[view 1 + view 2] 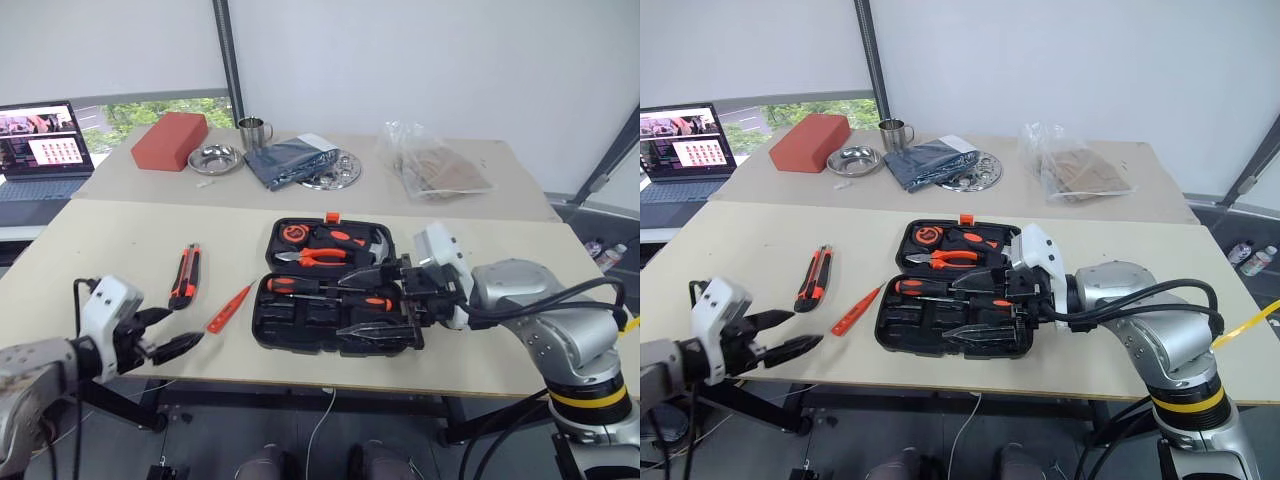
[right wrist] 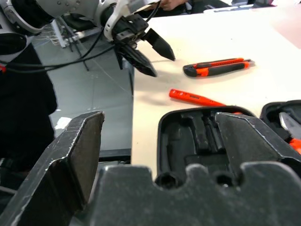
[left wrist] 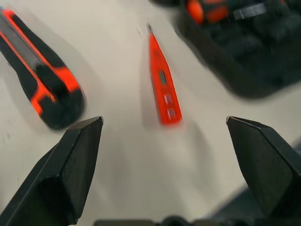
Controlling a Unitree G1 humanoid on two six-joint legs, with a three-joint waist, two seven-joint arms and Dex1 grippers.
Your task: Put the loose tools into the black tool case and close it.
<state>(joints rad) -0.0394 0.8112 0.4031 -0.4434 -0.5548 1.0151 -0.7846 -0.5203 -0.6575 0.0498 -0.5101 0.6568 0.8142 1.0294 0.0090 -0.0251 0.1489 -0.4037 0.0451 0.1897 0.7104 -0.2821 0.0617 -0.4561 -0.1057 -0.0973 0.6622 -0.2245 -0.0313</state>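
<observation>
The black tool case [image 1: 300, 335] lies open at the table's middle. Two black-and-orange screwdrivers [image 1: 325, 288] lie in its near half, and pliers and a hammer sit in its far half. My right gripper [image 1: 370, 300] hovers over the case's right side, open, with nothing between its fingers. Left of the case, on the bare table, lie the slim orange tester screwdriver [image 1: 229, 308] and the orange-and-black utility knife [image 1: 185, 275]. My left gripper [image 1: 170, 332] is open near the front edge and points at them. Its wrist view shows the tester [image 3: 162, 82] and the knife [image 3: 42, 89] just beyond its fingertips.
On the rear table stand a red-brown block [image 1: 170, 140], a steel bowl [image 1: 215, 158], a mug [image 1: 253, 131], a dark cloth [image 1: 290, 160] and a plastic bag [image 1: 435, 160]. A laptop [image 1: 40, 145] sits at the far left. The table's front edge runs just below the case.
</observation>
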